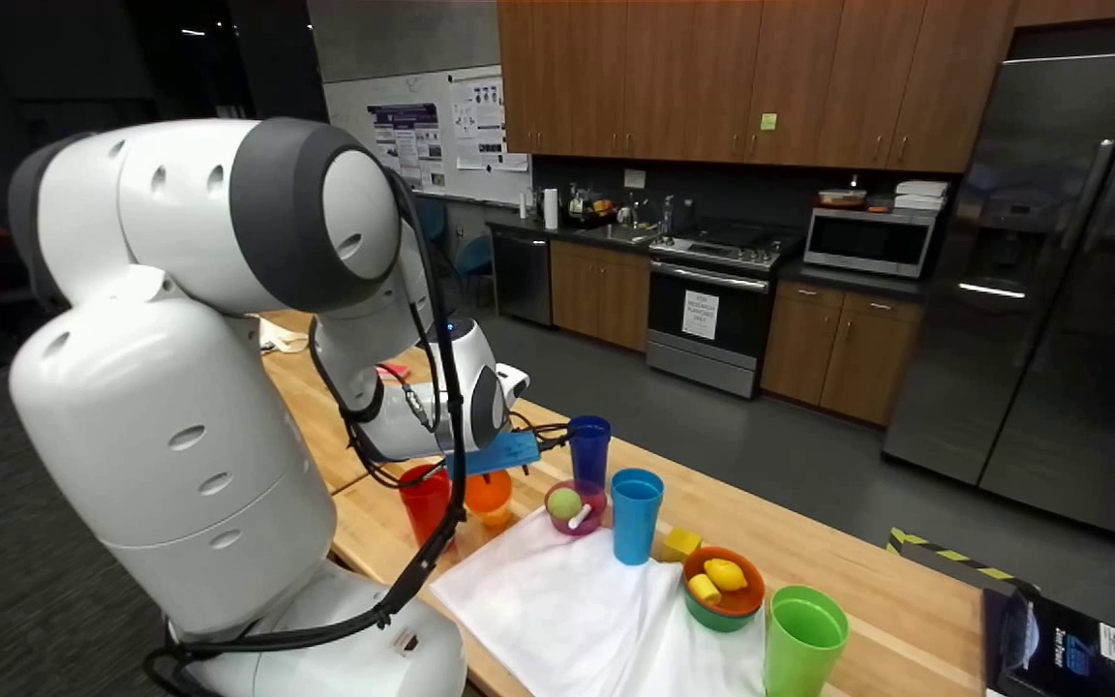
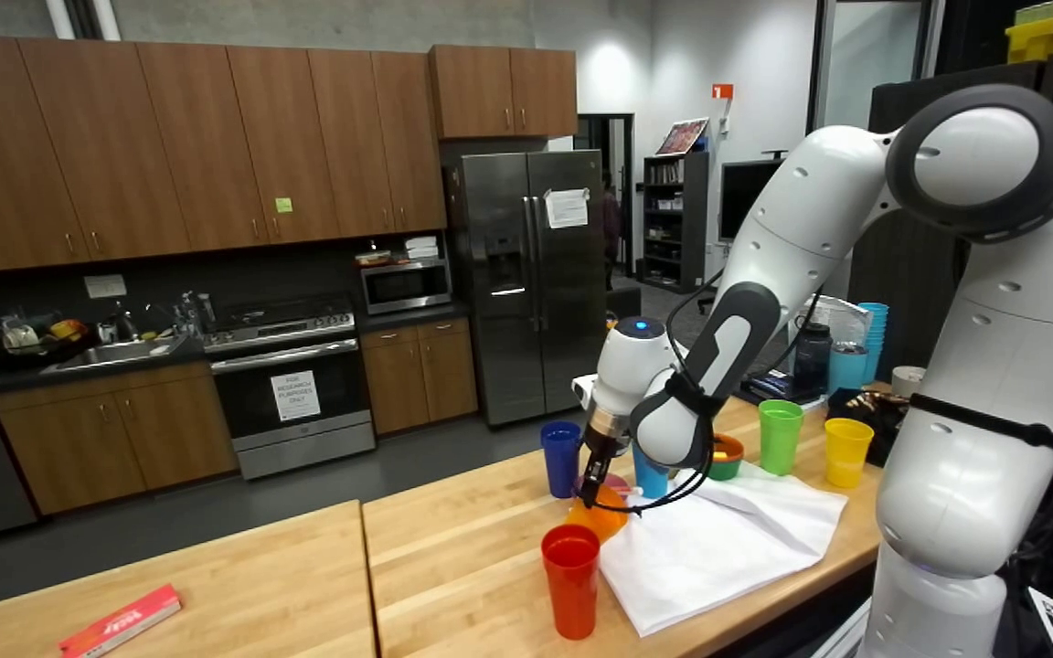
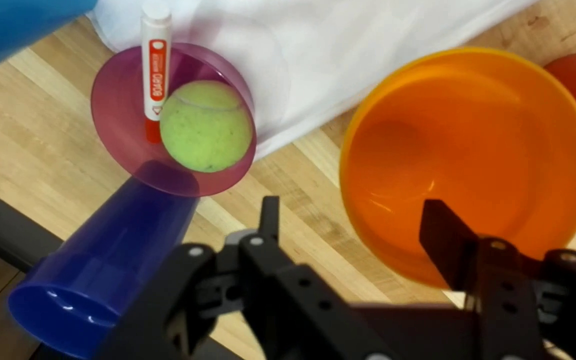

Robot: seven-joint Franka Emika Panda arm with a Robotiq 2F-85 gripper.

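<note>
In the wrist view my gripper stands open, its fingers wide apart. An orange bowl with a yellowish rim is nearest. One finger overlaps the bowl's inside, while the opposite one lies beyond its rim, over the wood. Whether either touches the bowl cannot be told. My gripper appears low at the orange bowl in an exterior view. Beside it, a purple bowl holds a tennis ball and a red-and-white marker. A dark blue cup and a red cup stand close by.
A white cloth covers part of the wooden table. Around it stand a light blue cup, a green cup, a yellow block and a bowl with yellow items. A yellow cup is near the arm's base.
</note>
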